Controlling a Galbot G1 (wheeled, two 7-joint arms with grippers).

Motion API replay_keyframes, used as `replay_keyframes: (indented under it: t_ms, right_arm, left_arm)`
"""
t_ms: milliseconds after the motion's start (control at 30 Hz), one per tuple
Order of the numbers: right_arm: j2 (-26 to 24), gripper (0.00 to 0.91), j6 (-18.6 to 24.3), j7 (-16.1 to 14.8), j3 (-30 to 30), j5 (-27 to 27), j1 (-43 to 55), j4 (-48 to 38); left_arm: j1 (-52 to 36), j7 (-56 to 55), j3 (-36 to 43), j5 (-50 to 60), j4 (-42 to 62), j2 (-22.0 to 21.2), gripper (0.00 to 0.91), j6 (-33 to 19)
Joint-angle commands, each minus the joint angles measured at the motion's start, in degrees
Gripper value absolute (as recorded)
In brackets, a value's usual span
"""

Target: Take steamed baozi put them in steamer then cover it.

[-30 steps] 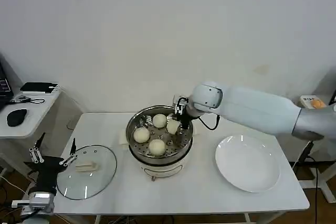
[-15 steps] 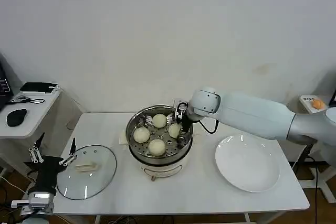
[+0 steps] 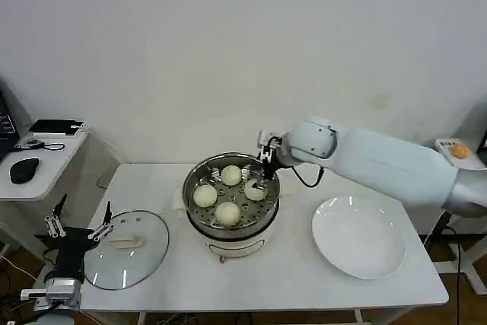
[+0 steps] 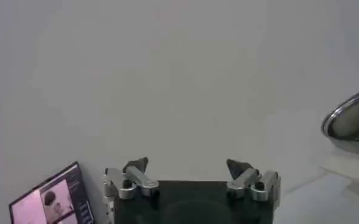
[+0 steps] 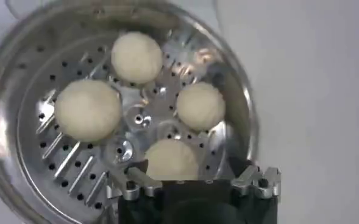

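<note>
Your inventory: four steamed baozi (image 3: 228,212) lie on the perforated tray inside the steamer (image 3: 230,231) at mid-worktop (image 3: 289,279). Right gripper (image 3: 262,166) hangs over the steamer's right rim, jaws open, holding nothing. Cover (image 3: 125,248) lies flat on the worktop's left end. Left gripper (image 3: 78,227) sits beside it, jaws open.

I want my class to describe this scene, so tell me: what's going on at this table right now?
A two-armed robot is loading a steamer. All four baozi sit on its perforated tray. The right claw hangs open just above the steamer's right rim, holding nothing. The white plate to the right has nothing on it. The glass cover lies flat on the table, left of the steamer, so covering is not yet done. The left claw waits open at the table's left edge, beside the cover.
</note>
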Motion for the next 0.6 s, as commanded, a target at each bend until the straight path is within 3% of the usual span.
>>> replay_keyframes:
  t_ms: [33, 133, 200, 300, 333, 367, 433, 533, 600]
  right_arm:
    - [-12.26, 0.907, 19.6, 28.31, 26.04, -1.97, -26.19, 13.66]
    - [-11.16, 0.907, 27.72, 31.63, 44.98, -10.13, -45.91, 15.76]
    - [-8.26, 0.907, 32.86, 31.18, 57.17, -15.29, -56.95, 16.52]
    - [-2.18, 0.907, 38.74, 28.73, 71.97, -20.59, -71.59, 17.09]
    - [0.72, 0.907, 40.84, 26.26, 78.3, -23.6, -75.6, 17.05]
    - [1.63, 0.907, 41.37, 25.57, 79.97, -24.06, -76.65, 17.1]
    - [8.69, 0.907, 45.69, 22.89, 88.87, -24.87, -82.88, 17.24]
    - [13.17, 0.907, 46.98, 20.13, 98.31, -25.69, -89.05, 18.2]
    - [14.33, 0.907, 46.64, 19.67, 101.4, -24.07, -91.31, 19.48]
  left_arm:
    - [-0.22, -1.1, 0.19, -0.69, 0.96, -0.3, 0.907, 0.37]
    - [-0.31, -2.8, 0.45, -0.99, 1.01, 0.05, 0.907, 1.37]
    - [-0.51, -2.88, 0.45, -0.73, 1.3, 0.22, 0.907, 1.79]
    - [-0.7, -2.83, 0.49, 0.78, 2.35, 0.28, 0.907, 1.3]
    - [-0.66, -2.78, 0.48, 2.22, 3.1, 0.34, 0.907, 0.55]
    - [-0.65, -2.8, 0.41, 5.13, 3.94, 0.38, 0.907, -0.38]
    - [-0.52, -3.09, 0.03, 12.58, 6.02, 0.36, 0.907, -3.1]
    - [0.68, -4.48, 0.02, 24.74, 7.88, 0.39, 0.907, -4.04]
    - [2.63, -4.39, -0.18, 35.86, 8.59, 0.25, 0.907, -4.83]
